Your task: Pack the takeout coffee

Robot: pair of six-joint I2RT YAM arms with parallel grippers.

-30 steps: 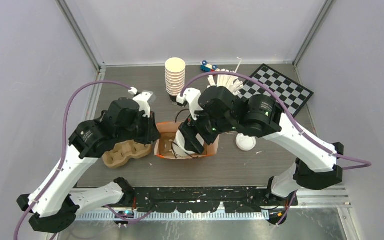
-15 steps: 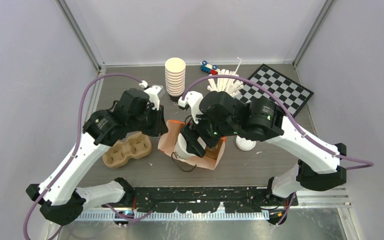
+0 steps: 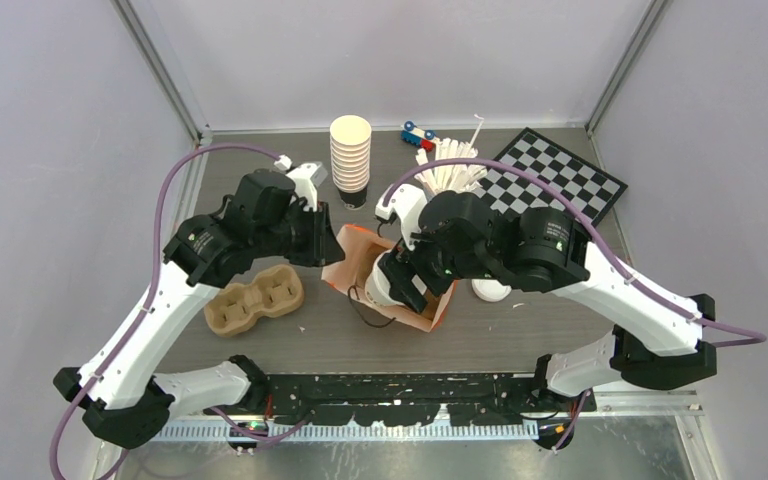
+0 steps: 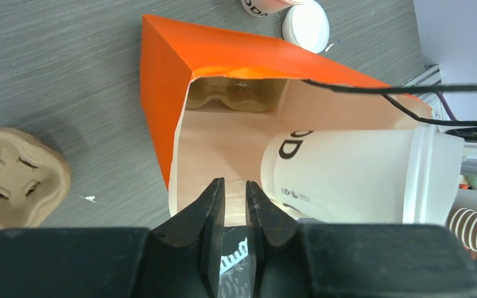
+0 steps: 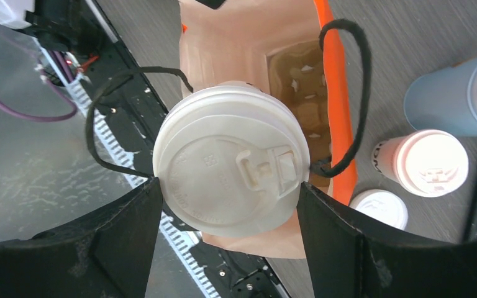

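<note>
— Where's the lidded white paper coffee cup [image 4: 348,174]?
— Clamped in the right hand [image 5: 230,186], base-first inside the mouth of the orange paper bag [image 4: 161,93]; the left hand [image 4: 235,198] is slightly open at its rim.

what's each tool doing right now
left tool: slightly open at the rim of the orange paper bag
right tool: holding the white lidded paper cup
</note>
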